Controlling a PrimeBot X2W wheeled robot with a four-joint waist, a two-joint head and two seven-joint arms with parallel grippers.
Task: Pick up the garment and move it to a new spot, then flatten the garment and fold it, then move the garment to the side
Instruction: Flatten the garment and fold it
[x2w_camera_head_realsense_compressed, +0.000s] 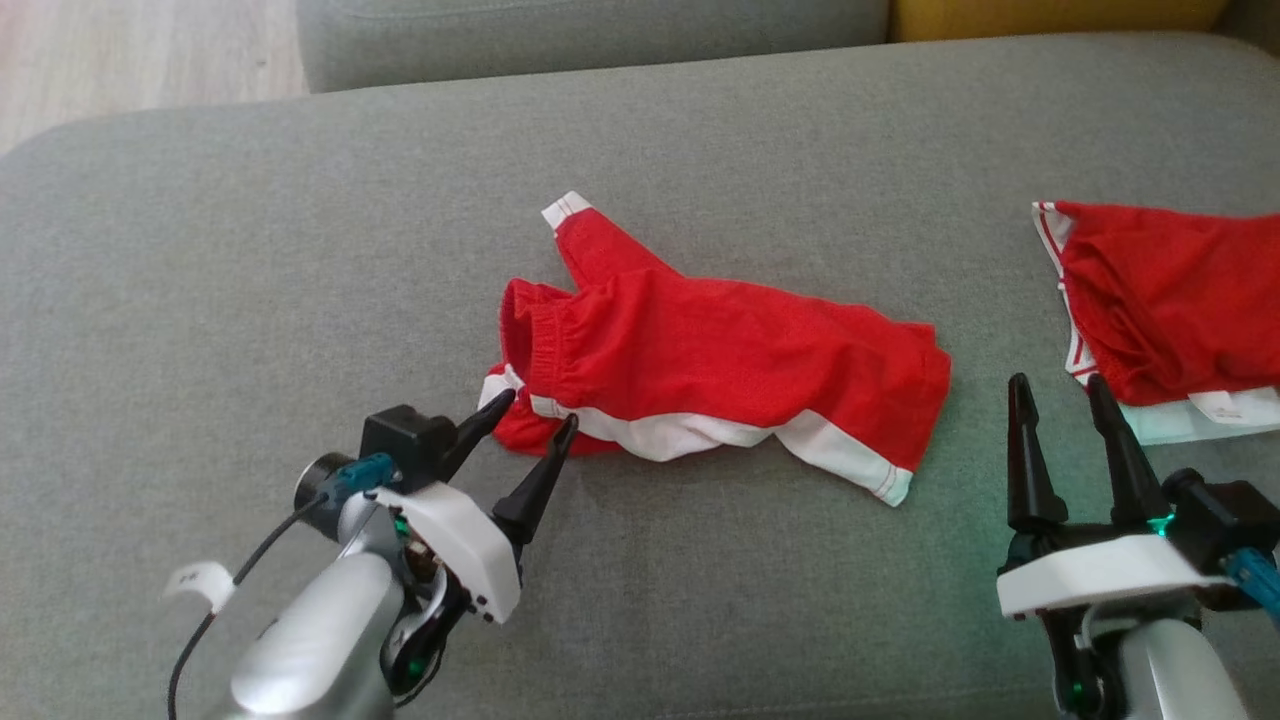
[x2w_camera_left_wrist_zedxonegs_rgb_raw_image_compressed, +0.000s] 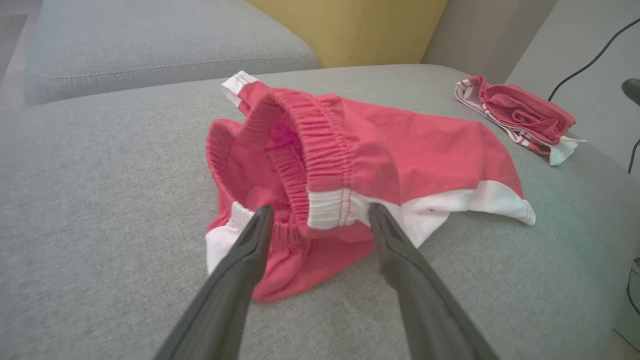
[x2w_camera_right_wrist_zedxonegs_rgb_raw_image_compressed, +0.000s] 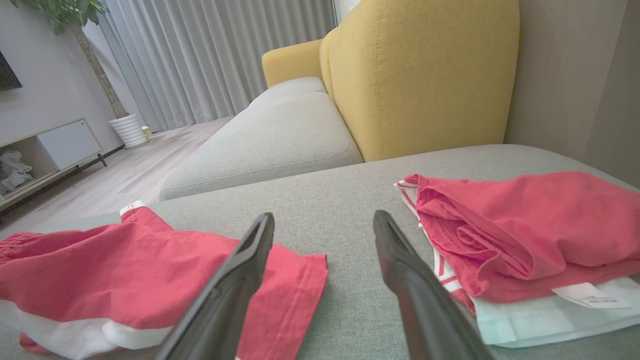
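The garment (x2w_camera_head_realsense_compressed: 720, 370) is a pair of red shorts with white trim, lying crumpled in the middle of the grey cushion (x2w_camera_head_realsense_compressed: 250, 250). My left gripper (x2w_camera_head_realsense_compressed: 535, 405) is open at the garment's left end, its fingertips astride the elastic waistband (x2w_camera_left_wrist_zedxonegs_rgb_raw_image_compressed: 320, 150) where the white stripe meets it. In the left wrist view both fingers (x2w_camera_left_wrist_zedxonegs_rgb_raw_image_compressed: 240, 270) rest against the fabric (x2w_camera_left_wrist_zedxonegs_rgb_raw_image_compressed: 430, 150) without closing on it. My right gripper (x2w_camera_head_realsense_compressed: 1055, 385) stands open over bare cushion, between the garment's right hem (x2w_camera_right_wrist_zedxonegs_rgb_raw_image_compressed: 295, 290) and a folded pile.
A folded red and white garment (x2w_camera_head_realsense_compressed: 1170, 300) on a pale cloth lies at the cushion's right edge, close to my right fingers. A second grey cushion (x2w_camera_head_realsense_compressed: 600, 35) and a yellow sofa back (x2w_camera_right_wrist_zedxonegs_rgb_raw_image_compressed: 425, 75) stand beyond. Wooden floor (x2w_camera_head_realsense_compressed: 130, 50) lies far left.
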